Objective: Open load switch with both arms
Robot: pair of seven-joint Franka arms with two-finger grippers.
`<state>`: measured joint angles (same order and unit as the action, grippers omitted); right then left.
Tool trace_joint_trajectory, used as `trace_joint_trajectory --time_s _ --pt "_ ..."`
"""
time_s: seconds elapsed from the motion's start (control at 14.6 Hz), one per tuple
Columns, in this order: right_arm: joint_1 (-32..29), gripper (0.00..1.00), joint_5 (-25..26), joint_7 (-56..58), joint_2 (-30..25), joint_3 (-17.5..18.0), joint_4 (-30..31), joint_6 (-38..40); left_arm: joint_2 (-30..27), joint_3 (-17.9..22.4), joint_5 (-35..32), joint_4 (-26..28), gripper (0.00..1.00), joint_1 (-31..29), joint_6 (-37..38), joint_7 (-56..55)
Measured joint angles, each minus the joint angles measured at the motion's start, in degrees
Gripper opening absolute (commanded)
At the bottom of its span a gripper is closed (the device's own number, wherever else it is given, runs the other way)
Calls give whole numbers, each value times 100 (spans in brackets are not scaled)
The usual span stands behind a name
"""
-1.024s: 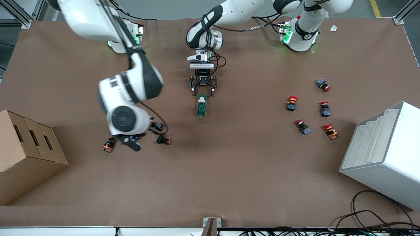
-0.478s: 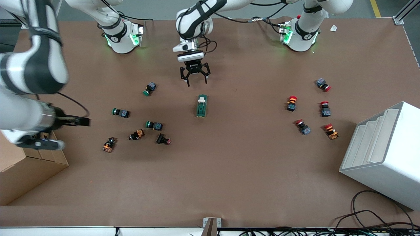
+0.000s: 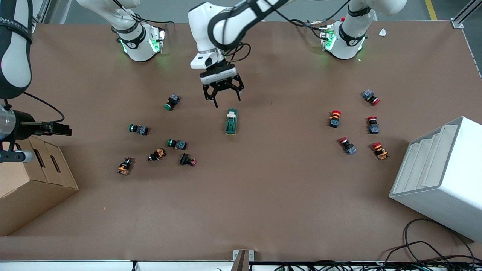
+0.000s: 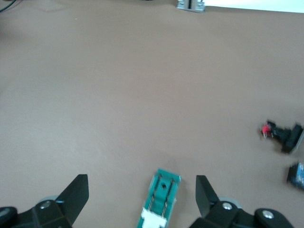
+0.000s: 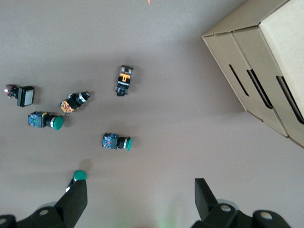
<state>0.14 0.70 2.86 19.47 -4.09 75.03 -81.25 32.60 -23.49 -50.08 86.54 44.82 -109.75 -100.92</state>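
Note:
The load switch (image 3: 231, 121) is a dark-green block lying flat mid-table, with its white lever end (image 3: 232, 112) pointing toward the robots' bases. My left gripper (image 3: 223, 98) hangs open just off that lever end, slightly toward the right arm's end, touching nothing. In the left wrist view the load switch (image 4: 160, 199) lies between the spread fingers of the left gripper (image 4: 142, 183), closer to one fingertip (image 4: 203, 186). My right arm (image 3: 15, 45) is raised high at the cardboard box's end. The right gripper (image 5: 140, 190) is open and empty above the table.
Green-capped push-buttons (image 3: 171, 102) (image 3: 138, 129) (image 3: 177, 143) and other small buttons (image 3: 157, 154) (image 3: 187, 160) lie toward the right arm's end. Red-capped buttons (image 3: 334, 118) (image 3: 372, 125) lie toward the left arm's end. A cardboard box (image 3: 34, 177) and a white bin (image 3: 440, 177) stand at the ends.
The right arm swung up and away from over the push-buttons toward the cardboard box. The left gripper drew back from the switch, shifted sideways and turned markedly. The switch stayed put.

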Motion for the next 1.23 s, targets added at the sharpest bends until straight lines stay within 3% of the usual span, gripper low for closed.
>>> trace_joint_trajectory --time_s 0.61,0.96,1.23 --pt "-43 100 8 0 -35 74 -315 231 -1082 16 2033 -286 100 -2027 31 2748" --pt "-38 100 8 2 -359 121 -220 401 -1573 89 3025 -450 100 -3231 422 4720" --pt "-28 100 9 2 -913 145 433 112 -1993 621 3728 -464 100 -3586 861 6502"
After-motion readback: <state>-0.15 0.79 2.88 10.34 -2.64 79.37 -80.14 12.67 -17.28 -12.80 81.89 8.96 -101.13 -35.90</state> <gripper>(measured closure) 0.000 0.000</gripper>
